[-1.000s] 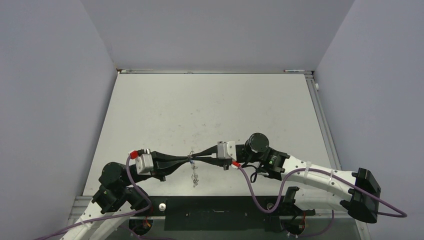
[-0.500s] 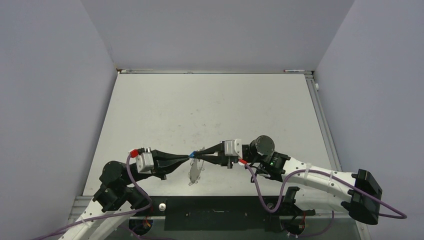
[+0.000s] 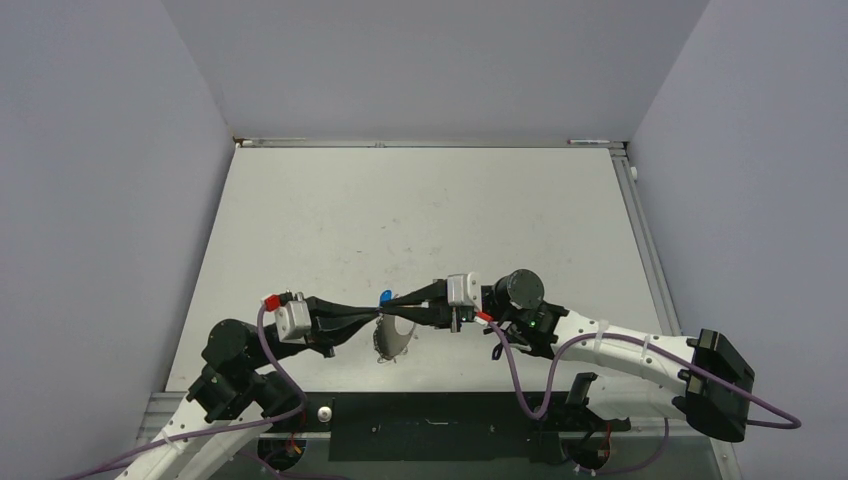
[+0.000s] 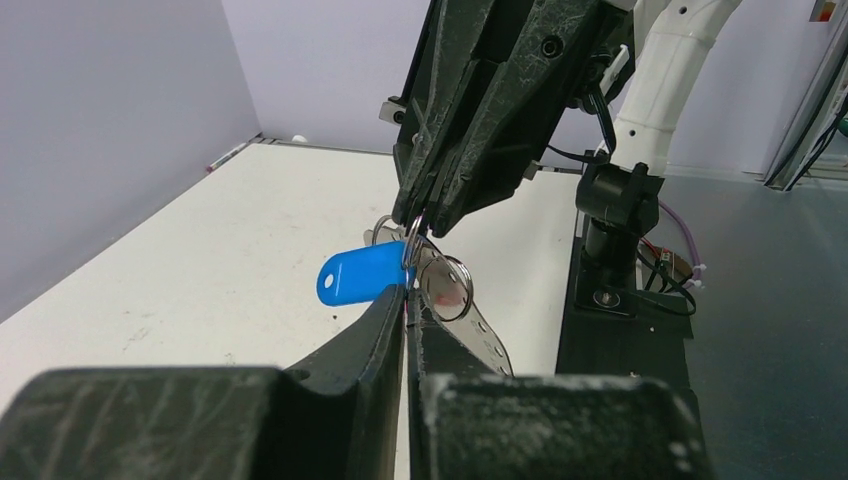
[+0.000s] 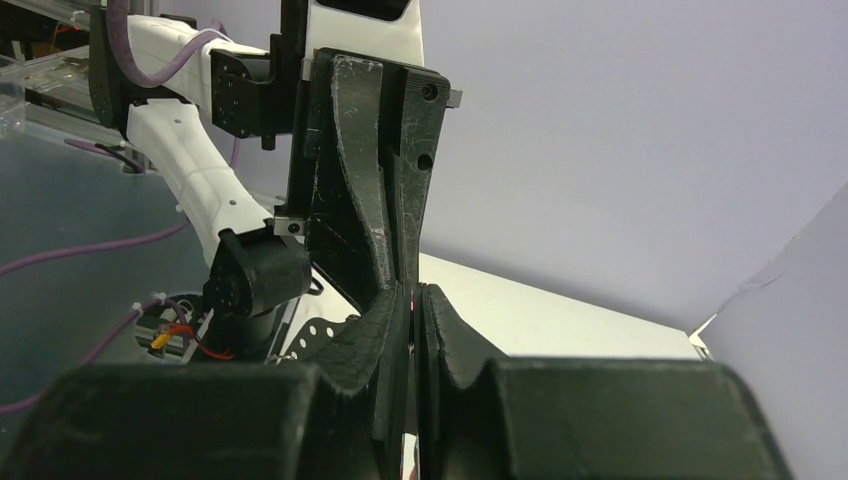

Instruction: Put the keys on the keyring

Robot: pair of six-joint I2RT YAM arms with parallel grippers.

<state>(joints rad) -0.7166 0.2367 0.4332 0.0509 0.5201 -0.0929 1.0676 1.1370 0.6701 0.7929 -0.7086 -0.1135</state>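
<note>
Both grippers meet tip to tip above the near middle of the table [image 3: 420, 210]. My left gripper [image 4: 407, 298] is shut at the top of the keyring [image 4: 487, 340], a silvery perforated hoop that hangs below the tips [image 3: 393, 342]. The blue key [image 4: 358, 276] sticks out sideways just past the left tips, threaded on a small wire loop; in the top view the blue key [image 3: 385, 295] shows between the two grippers. My right gripper [image 5: 413, 292] is shut, and a thin sliver of the red key [image 5: 412, 301] shows between its pads. From above, the right gripper [image 3: 393, 301] overlaps the left gripper [image 3: 384, 312].
The black mounting plate [image 3: 430, 425] runs along the table's near edge between the arm bases. Grey walls close in the left, right and back sides. A purple cable [image 3: 515, 385] loops under the right arm.
The right gripper has risen slightly, overlapping the left gripper's tips. The blue key is still in view. The hanging keyring has turned to show its hoop more broadly.
</note>
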